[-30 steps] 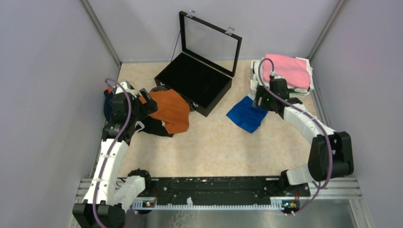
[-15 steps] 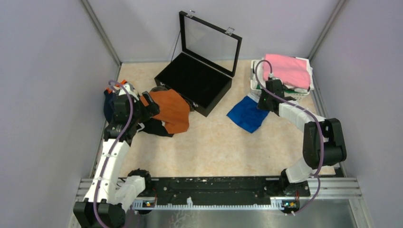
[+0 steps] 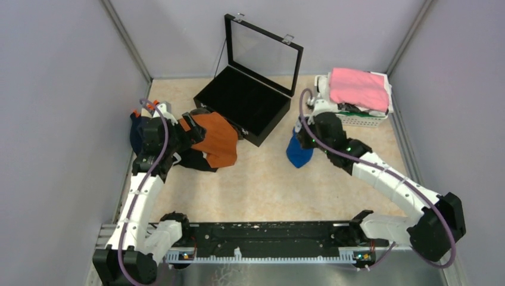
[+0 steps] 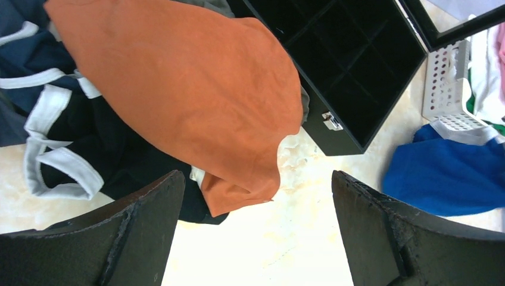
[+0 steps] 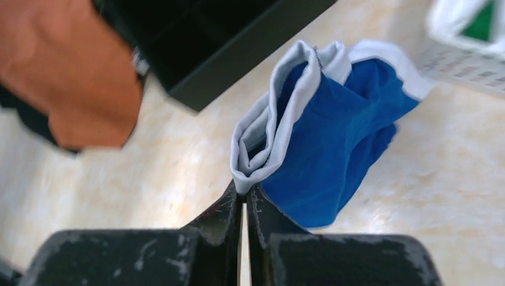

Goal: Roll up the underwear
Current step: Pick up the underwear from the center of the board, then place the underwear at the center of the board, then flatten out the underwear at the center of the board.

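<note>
Blue underwear [image 5: 333, 137] — waistband pinched in right tool [image 5: 245, 190] — trails lengthwise toward basket [image 5: 458, 62].

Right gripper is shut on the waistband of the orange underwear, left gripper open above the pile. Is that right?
No. The right gripper is shut on the white waistband of the blue underwear, not an orange one; the right wrist view shows it. The left gripper is open above the pile.

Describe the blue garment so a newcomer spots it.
Find the open black hinged case at the table's back. Off its right corner is the royal blue boxer brief, white waistband pinched in the right gripper. It alone is bright blue, apart from the rust-orange and black pile.
</note>
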{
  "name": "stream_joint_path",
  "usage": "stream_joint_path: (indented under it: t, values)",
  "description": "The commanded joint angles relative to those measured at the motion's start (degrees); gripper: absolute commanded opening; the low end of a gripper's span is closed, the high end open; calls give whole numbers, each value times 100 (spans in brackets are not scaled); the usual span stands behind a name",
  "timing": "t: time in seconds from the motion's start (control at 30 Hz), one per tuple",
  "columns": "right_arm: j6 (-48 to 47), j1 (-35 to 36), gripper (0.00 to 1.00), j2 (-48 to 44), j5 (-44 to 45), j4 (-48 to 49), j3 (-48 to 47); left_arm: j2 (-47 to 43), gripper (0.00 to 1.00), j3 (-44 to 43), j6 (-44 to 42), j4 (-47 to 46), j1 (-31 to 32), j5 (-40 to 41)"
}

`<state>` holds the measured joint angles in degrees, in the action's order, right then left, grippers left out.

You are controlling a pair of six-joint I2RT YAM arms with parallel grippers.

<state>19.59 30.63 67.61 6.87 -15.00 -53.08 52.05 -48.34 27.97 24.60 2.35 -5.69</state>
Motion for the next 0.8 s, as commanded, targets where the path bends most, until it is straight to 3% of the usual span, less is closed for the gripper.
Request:
stream_joint_path:
  t: [0.0, 0.1, 0.2, 0.27, 0.33, 0.4, 0.6, 0.77]
  values:
    - [-178, 1012, 6, -283, 213, -194, 691, 63, 99, 211, 77, -543, -4, -508]
    - [-210, 1548, 34, -462, -825, 245, 1399, 47, 99, 327, 77, -666, -6, -724]
    - [18, 1746, 47, -769, -1404, 579, 1952, 79, 99, 406, 69, -781, -6, -945]
    - [340, 1742, 53, -1053, -836, 418, 2040, 115, 99, 421, 57, -821, -6, -1135]
    - [662, 1725, 59, -1243, 563, -156, 1848, 167, 99, 415, 16, -862, 21, -1318]
    - [932, 1568, 66, -1257, 1417, -576, 1554, 218, 98, 367, -49, -825, 174, -1360]
    - [933, 512, 70, -823, 930, -428, 1139, 256, 98, 326, -48, -738, 1848, -64]
    - [763, 219, 72, 110, 737, -160, 656, 595, 94, 798, 609, -1082, 2583, 52]
